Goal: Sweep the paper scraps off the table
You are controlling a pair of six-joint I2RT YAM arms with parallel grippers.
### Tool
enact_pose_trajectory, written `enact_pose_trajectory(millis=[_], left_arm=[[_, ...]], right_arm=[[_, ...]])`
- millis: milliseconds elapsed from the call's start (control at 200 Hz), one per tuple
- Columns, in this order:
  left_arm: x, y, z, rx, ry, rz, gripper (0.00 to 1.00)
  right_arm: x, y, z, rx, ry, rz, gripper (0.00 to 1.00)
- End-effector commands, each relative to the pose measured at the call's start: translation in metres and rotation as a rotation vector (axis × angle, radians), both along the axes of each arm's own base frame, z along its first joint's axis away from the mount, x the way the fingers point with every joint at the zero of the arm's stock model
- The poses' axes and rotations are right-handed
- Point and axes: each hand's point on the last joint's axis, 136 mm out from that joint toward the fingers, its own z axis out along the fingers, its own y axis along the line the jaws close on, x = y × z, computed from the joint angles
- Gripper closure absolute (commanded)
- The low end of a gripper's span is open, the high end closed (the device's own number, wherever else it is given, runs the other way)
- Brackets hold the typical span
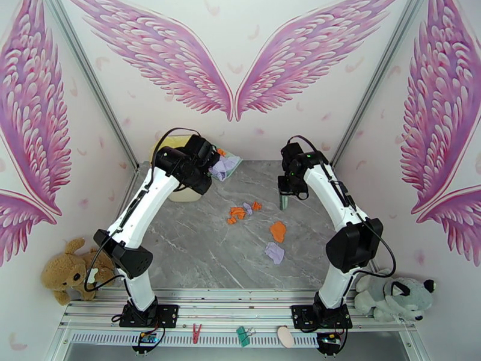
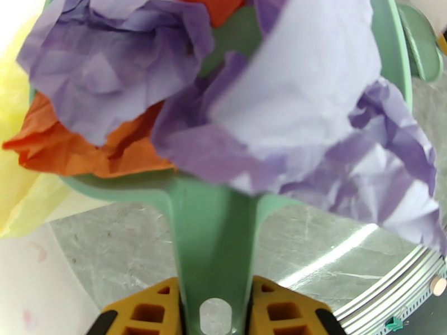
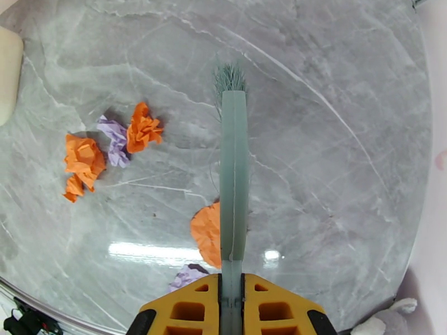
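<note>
Loose on tabletop [image 1: 198, 254]: six scraps [image 1: 240, 212], four orange and two lavender, all crumpled thin paper. Cluster of four at centre. One flatter orange wad [image 3: 208, 227] and one lavender wad [image 3: 187, 274] nearer the arms, just beside each other. Further lavender and orange wads heaped in one dustpan [image 2: 212, 230] of smooth mint-green plastic, at far edge near the middle. Left hand [image 2: 215, 300]: pinched narrowly on dustpan's flat handle. Right hand [image 3: 232, 302]: clamped fully on one brush [image 3: 233, 163], slim grey-green handle, bristle tuft at tip. Tabletop finish: glossy grey marble pattern, pale veins.
</note>
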Motion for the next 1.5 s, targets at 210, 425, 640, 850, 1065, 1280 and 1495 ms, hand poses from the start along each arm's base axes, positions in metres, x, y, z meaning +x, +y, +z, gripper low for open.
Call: enact_pose_trajectory(millis=[210, 425, 640, 850, 1065, 1280, 1495], left_arm=[[0.019, 0.083, 0.018, 0.137, -0.024, 0.353, 1.0], [0.027, 0.143, 0.014, 0.348, -0.05, 0.54, 1.0], [0.041, 0.189, 0.004, 0.575, -0.042, 0.612, 1.0], [0.053, 0.204, -0.015, 0.709, -0.008, 0.623, 1.0], [0.063, 0.197, -0.029, 0.924, -0.018, 0.557, 1.0], [0.072, 0.164, -0.031, 1.066, -0.084, 0.464, 1.0], [0.078, 0.143, -0.037, 1.195, -0.132, 0.39, 1.0]], right_arm=[[0.008, 0.015, -0.017, 0.1, 0.03, -0.015, 1.0], [0.005, 0.019, -0.016, 0.12, 0.03, -0.013, 1.0], [-0.003, 0.018, -0.013, 0.128, 0.025, -0.012, 1.0], [-0.013, 0.014, -0.008, 0.124, 0.017, -0.011, 1.0], [-0.025, 0.012, -0.011, 0.132, 0.031, -0.017, 1.0], [-0.032, 0.017, -0.014, 0.173, 0.051, -0.026, 1.0], [-0.033, 0.022, -0.01, 0.208, 0.051, -0.033, 1.0]])
